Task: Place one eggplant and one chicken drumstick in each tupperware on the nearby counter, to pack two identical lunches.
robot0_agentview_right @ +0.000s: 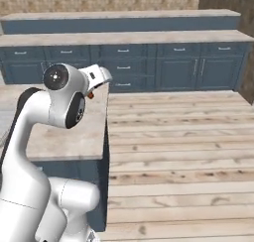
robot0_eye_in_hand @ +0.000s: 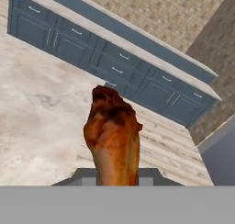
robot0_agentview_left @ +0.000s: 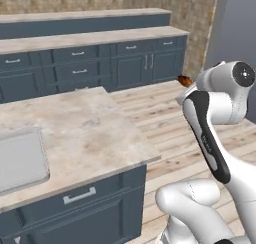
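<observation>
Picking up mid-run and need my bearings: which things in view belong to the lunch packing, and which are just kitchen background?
Belongs to the job:
- browned roasted chicken drumstick, held in the shut jaws
- shallow pale grey tray
- beige mottled stone island counter

Just there:
- stepped dark blue wall counters
- light wooden plank floor
- tan brick wall

Light is even and soft all round, with no single lamp to pick out and no glare. The counter [robot0_agentview_left: 85, 133] top looks flatly lit; a dark shade sits under its overhang at the lower left of the left base view. Everything is slightly soft, coarse at the edges of shapes. The chicken drumstick [robot0_eye_in_hand: 113, 138] looms large and blurry in the hand view.
</observation>
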